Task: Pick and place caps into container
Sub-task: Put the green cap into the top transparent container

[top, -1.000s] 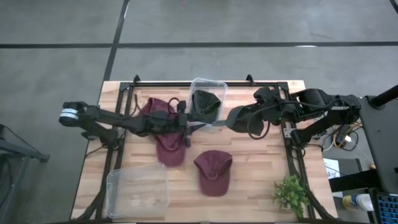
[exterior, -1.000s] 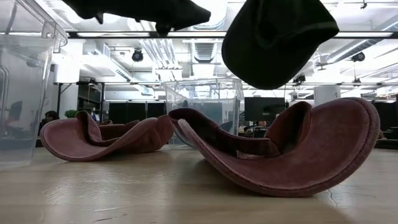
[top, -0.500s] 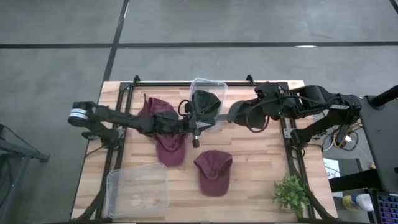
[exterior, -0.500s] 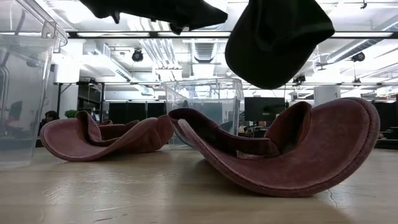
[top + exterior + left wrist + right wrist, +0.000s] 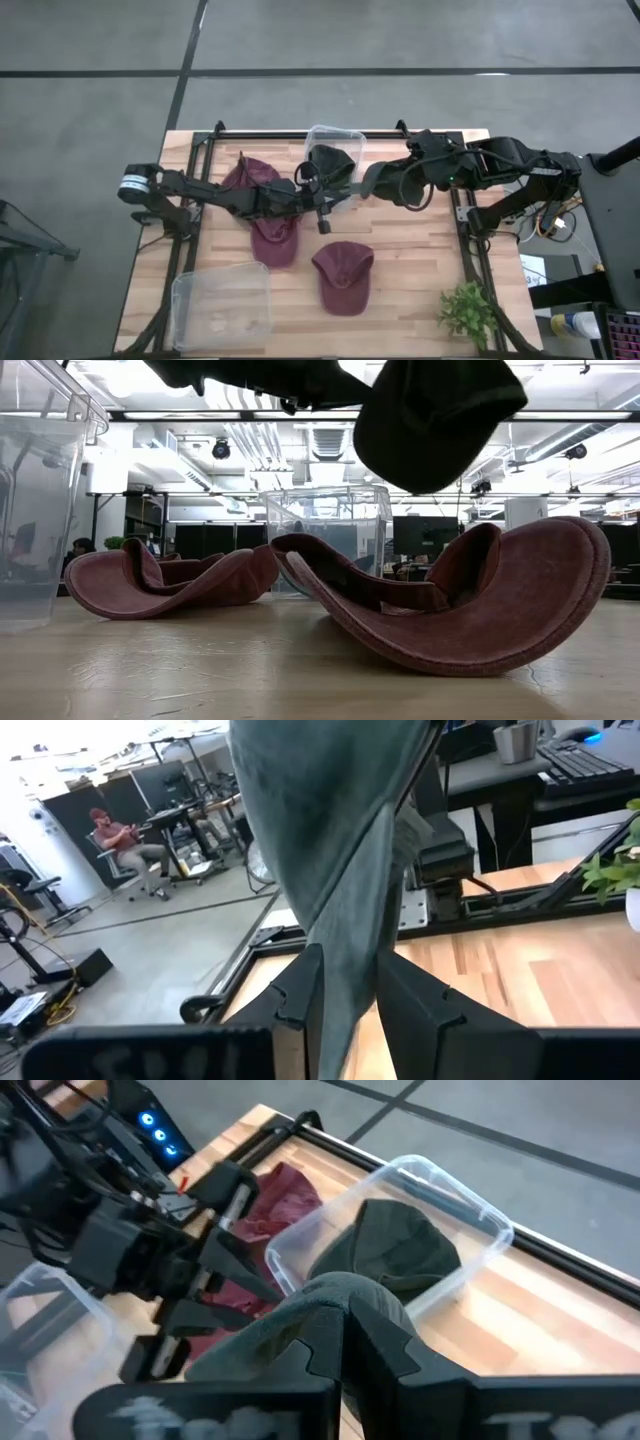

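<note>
A dark olive cap (image 5: 370, 181) hangs in the air just right of the clear container (image 5: 322, 135), between my two grippers; the low view shows the olive cap (image 5: 430, 420) clear of the table. My left gripper (image 5: 333, 199) reaches in from the table's left and my right gripper (image 5: 386, 182) from its right, only the right one shut on this cap. A second olive cap (image 5: 330, 163) lies inside the container. Three maroon caps rest on the wood: one (image 5: 255, 175) under the left arm, one (image 5: 275, 238) beside it, one (image 5: 342, 277) nearer the front. My left gripper (image 5: 350, 990) has a hanging fold of the olive cap's fabric (image 5: 345, 935) between its two part-open fingers, coming in about level from the table's left. The fabric runs on past the fingers, lifted clear of the table. My right gripper (image 5: 345, 1345) pinches a rounded fold of the olive cap (image 5: 330, 1292) between its shut fingers, slanting down from the table's right. The cap bulges out ahead of the fingers and is off the table.
A second, larger clear bin (image 5: 222, 305) sits at the near left corner. A small green plant (image 5: 468, 312) stands at the near right corner. Black rails (image 5: 462, 240) run along the table's sides and far edge. Bare wood (image 5: 420, 250) lies right of the front maroon cap.
The right gripper has carried the olive cap toward the container and the far edge; the left gripper moved toward the table's right. In the low view the cap has shifted left and slightly up. The caps on the table have stayed put.
</note>
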